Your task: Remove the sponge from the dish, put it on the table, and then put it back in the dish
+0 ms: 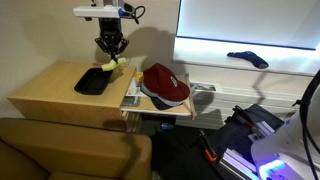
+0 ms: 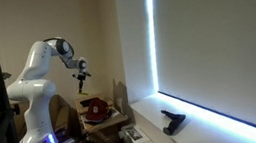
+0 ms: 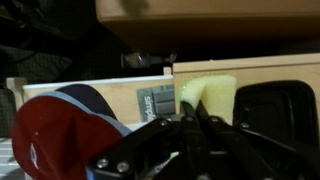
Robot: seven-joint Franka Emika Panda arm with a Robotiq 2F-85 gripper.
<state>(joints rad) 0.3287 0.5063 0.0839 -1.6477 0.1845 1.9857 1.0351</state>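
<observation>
I am holding the Robotiq gripper well above the far right part of the light tan wooden table, just beside the shallow black rectangular dish. The pale yellow rectangular sponge is out of the dish, held between the fingertips, between the dish and the dark red fabric cap. The wrist view is showing the gripper with its fingers drawn close together on the near edge of the sponge, so I am reading them as pinched on it. The dish is lying empty to one side and the cap to the other. The sponge is hanging well clear of the wood. I am judging this as the put-it-on-the-table step, sponge removed but not yet released. Next I am planning to settle it flat, let the fingers part, then re-grip and carry it sideways over the rim into the dish, keeping clear of the cap.
</observation>
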